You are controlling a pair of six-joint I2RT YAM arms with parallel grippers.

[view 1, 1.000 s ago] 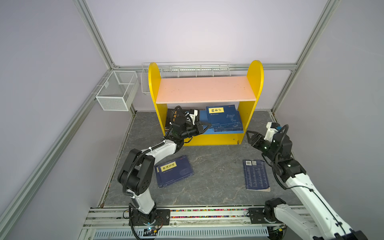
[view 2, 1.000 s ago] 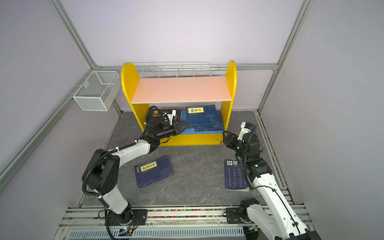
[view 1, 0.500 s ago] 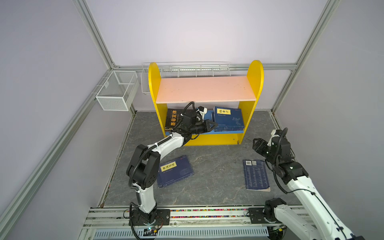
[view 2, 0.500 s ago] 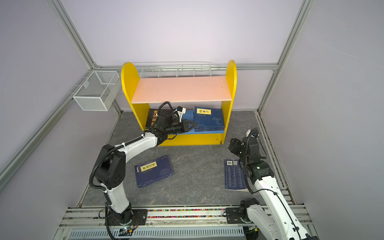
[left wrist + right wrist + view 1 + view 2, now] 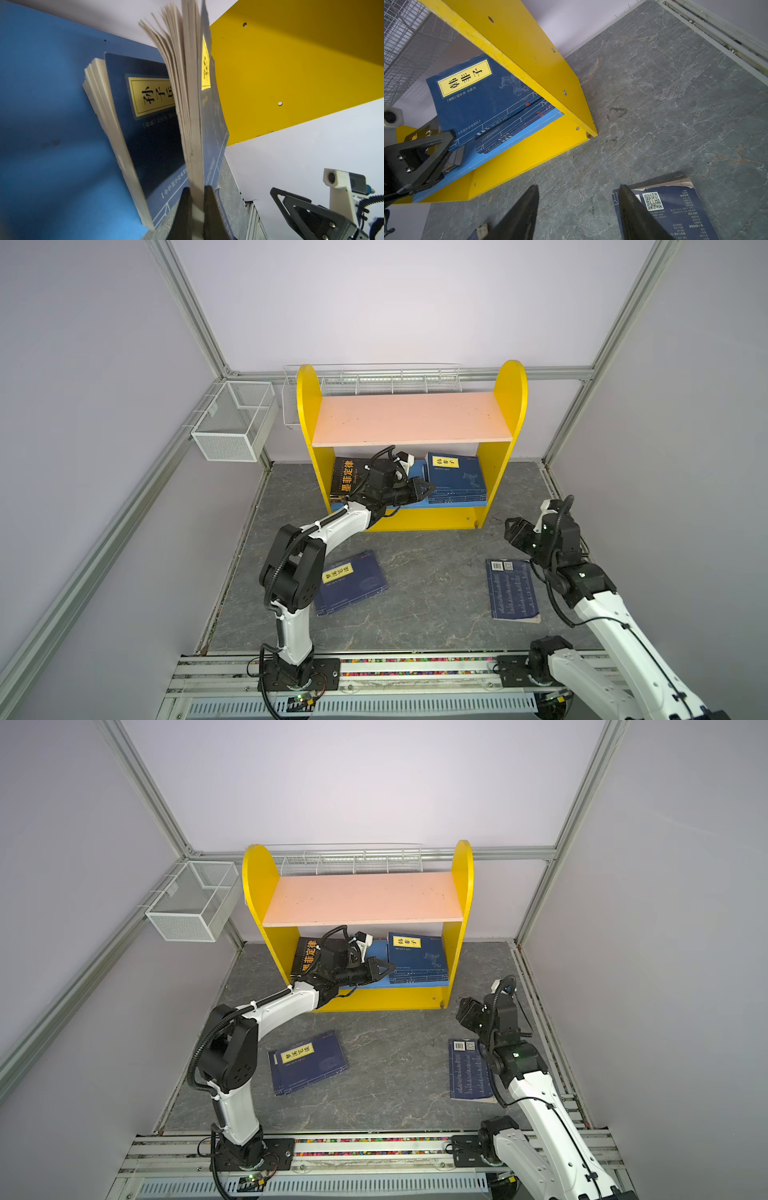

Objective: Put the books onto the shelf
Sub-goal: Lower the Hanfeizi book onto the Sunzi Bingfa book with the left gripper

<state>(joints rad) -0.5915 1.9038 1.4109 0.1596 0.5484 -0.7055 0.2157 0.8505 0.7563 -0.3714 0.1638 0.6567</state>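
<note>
Sliding a navy book home on the shelf

At the left end of the blue board (image 5: 41, 104) of the shelf (image 5: 513, 406), the black book (image 5: 347, 481) now shows its yellow title. Over the last second the left jaws have reached deeper under the pink board (image 5: 411, 416) and carried their navy book (image 5: 457, 481) rightward. That book now tops a stack (image 5: 508, 126) of like navy books at the board's right end. The left jaws are clamped narrow on its near-left edge, with pages fanning out beyond them. I judge it as good as placed and ready for release. On the counter (image 5: 436, 572), a second navy book (image 5: 353, 580) lies near left, unmoved. The right jaws, wide and empty, have drawn back a little from the shelf's right foot. They hang near the far corner of a face-down book (image 5: 513, 589) at near right, probably the next pick. Two books are left to shelve.
</note>
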